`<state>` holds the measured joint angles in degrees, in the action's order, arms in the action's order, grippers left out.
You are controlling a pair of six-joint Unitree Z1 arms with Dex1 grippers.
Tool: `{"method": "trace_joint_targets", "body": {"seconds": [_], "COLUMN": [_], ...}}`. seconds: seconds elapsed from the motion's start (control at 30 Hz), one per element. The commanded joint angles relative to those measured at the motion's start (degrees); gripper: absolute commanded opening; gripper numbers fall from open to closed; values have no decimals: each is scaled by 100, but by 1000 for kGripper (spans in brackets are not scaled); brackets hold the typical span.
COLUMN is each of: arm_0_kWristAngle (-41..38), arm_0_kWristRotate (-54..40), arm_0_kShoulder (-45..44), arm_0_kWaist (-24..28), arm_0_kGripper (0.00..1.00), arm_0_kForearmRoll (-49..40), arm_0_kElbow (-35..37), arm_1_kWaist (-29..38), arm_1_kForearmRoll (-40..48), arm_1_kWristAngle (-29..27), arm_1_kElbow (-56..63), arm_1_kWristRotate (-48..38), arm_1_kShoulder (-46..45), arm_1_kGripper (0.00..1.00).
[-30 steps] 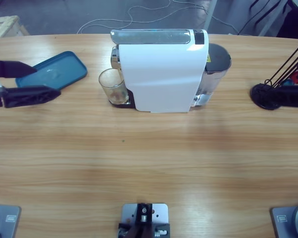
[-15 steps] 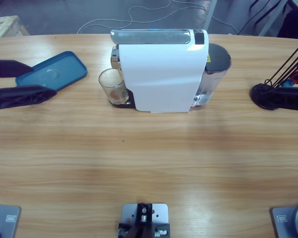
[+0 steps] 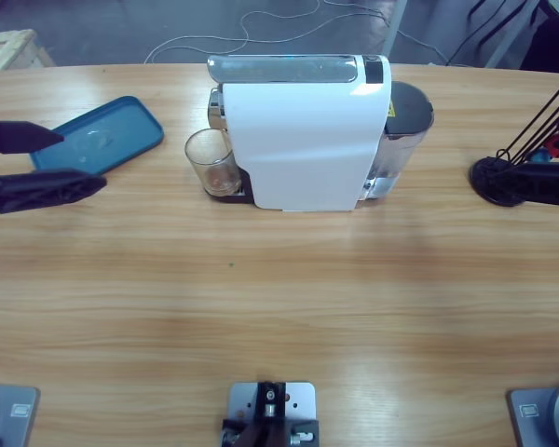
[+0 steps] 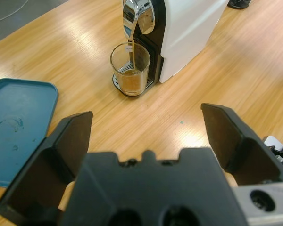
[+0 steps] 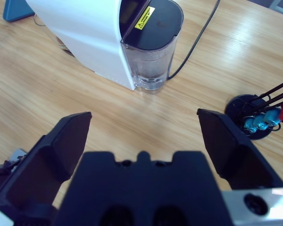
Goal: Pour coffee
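While coffee (image 4: 131, 83) pours, left end effector (image 4: 146, 136) wide open, empty.

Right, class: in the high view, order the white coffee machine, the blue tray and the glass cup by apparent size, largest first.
1. White coffee machine
2. Blue tray
3. Glass cup, clearly the smallest

A blue tray (image 3: 102, 135) lies flat on the wooden table (image 3: 279, 298), off to one side of the white machine. At the other end of the table stands a black rack (image 3: 517, 168) with thin rods. It holds shiny blue and red capsules (image 5: 266, 117). A black cord (image 5: 198, 35) runs across the table.
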<state>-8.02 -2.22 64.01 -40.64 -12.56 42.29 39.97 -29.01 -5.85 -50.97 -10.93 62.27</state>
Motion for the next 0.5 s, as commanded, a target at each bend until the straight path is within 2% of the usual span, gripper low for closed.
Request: {"method": "trace_joint_targets", "body": {"seconds": [0.03, 0.5], "arm_0_kWristAngle": [-24, -24], "arm_0_kWristRotate": [-19, -24], "arm_0_kShoulder": [-163, -196], "arm_0_kWaist": [-41, -41], "arm_0_kGripper": [1000, 1000], "arm_0_kForearmRoll": [-57, -62], "arm_0_kElbow": [-178, -186], "arm_1_kWaist": [46, 46], "arm_1_kForearmRoll": [-3, -121], "arm_1_kWristAngle": [-97, -136], "arm_1_kElbow": [173, 175], "arm_1_kWristRotate": [56, 47], "arm_1_kShoulder": [-164, -265], "arm_1_kGripper": [1000, 1000]}}
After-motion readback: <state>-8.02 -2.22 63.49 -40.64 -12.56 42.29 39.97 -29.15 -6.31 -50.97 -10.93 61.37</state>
